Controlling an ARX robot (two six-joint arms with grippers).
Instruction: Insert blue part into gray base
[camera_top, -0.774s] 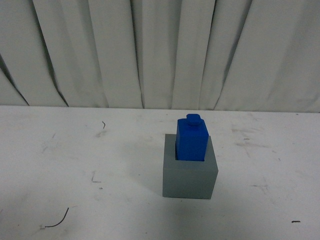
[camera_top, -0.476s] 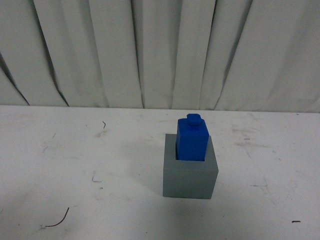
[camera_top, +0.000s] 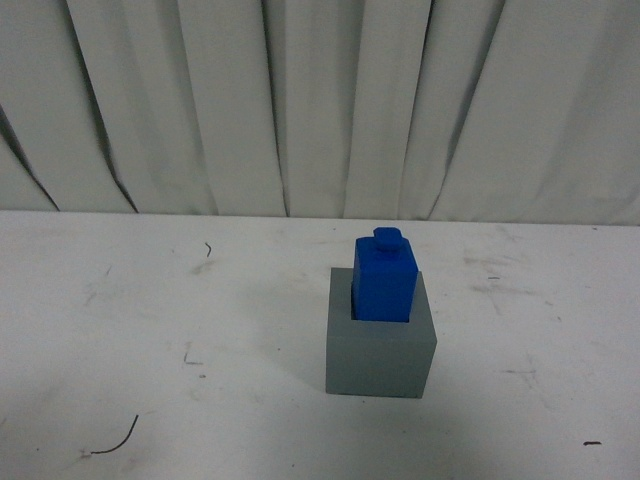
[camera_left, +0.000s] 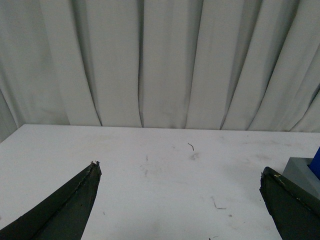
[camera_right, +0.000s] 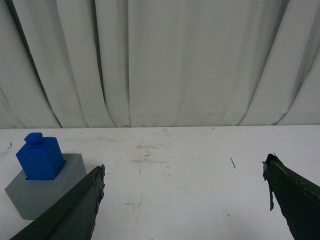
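Observation:
The blue part (camera_top: 384, 278) stands upright in the recess of the gray base (camera_top: 381, 352) on the white table, right of centre in the front view; its knob points up. Neither arm shows in the front view. The left gripper (camera_left: 180, 172) is open and empty, with a sliver of the gray base (camera_left: 301, 170) and the blue part (camera_left: 316, 165) past one finger. The right gripper (camera_right: 184, 167) is open and empty, with the blue part (camera_right: 40, 157) seated in the gray base (camera_right: 37, 192) beside one finger.
The white table (camera_top: 150, 320) is scuffed, with small dark marks and a thin dark wire (camera_top: 115, 440) near its front left. A pleated white curtain (camera_top: 320, 100) hangs behind the table's far edge.

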